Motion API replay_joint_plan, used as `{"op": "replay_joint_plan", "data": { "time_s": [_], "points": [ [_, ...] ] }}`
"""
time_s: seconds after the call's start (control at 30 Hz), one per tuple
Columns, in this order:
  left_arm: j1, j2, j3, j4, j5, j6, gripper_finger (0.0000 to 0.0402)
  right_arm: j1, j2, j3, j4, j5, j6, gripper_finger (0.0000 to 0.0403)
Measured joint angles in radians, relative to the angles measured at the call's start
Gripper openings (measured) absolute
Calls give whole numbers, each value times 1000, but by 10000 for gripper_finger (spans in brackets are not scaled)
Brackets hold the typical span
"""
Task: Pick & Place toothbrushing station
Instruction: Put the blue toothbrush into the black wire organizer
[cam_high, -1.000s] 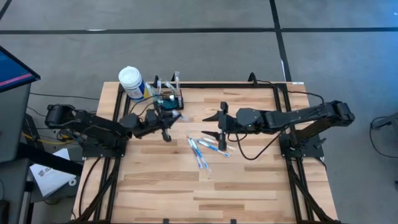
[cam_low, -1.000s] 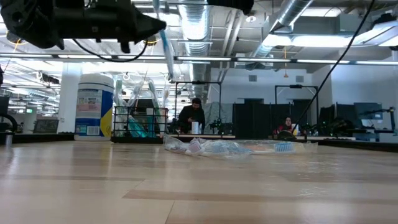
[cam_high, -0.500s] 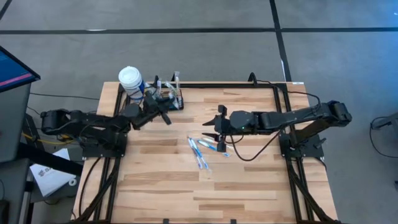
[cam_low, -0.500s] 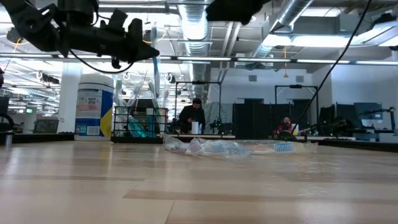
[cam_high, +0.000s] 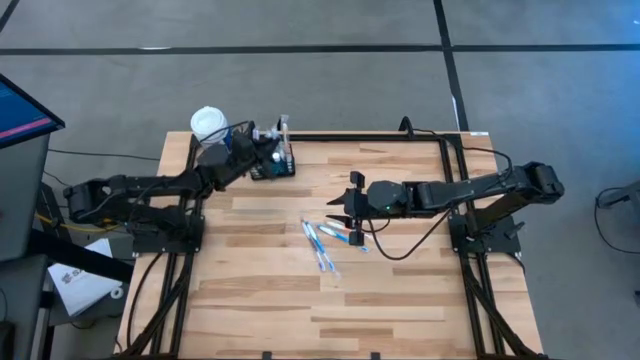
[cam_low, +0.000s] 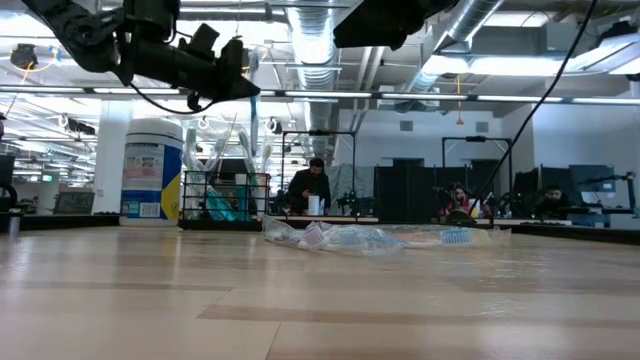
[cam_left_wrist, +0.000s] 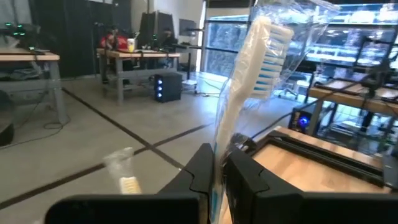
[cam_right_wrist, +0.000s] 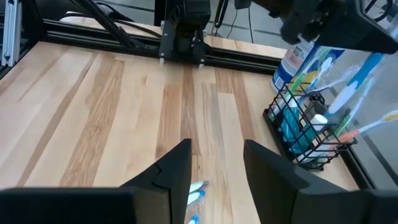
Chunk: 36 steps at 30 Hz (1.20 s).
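- Currently the left gripper (cam_high: 262, 150) is reaching over the black wire-mesh caddy (cam_high: 273, 163) at the table's far edge, clenching a plastic-wrapped toothbrush (cam_left_wrist: 249, 81) upright.
- The right gripper (cam_high: 349, 212) is hovering with fingers apart over wrapped toothbrushes (cam_high: 325, 240) mid-table, well apart from the caddy.

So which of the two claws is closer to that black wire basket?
The left gripper, directly over the black wire basket holding a wrapped toothbrush. The right gripper hangs mid-table, well away.
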Motion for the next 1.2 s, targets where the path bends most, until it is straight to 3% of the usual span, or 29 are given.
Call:
{"op": "replay_joint_plan", "data": {
  "time_s": [0.37, 0.9, 1.2],
  "points": [
    [29, 87, 0, 18, -2, -45, 11, 0, 0, 0, 4, 0, -2, 133],
    [40, 246, 1, 189, -53, -43, 12, 1, -1, 0, 0, 0, -3, 128],
    [45, 260, 1, 187, -45, -47, 12, 1, -1, 0, -19, 0, -3, 128]
  ]
}}
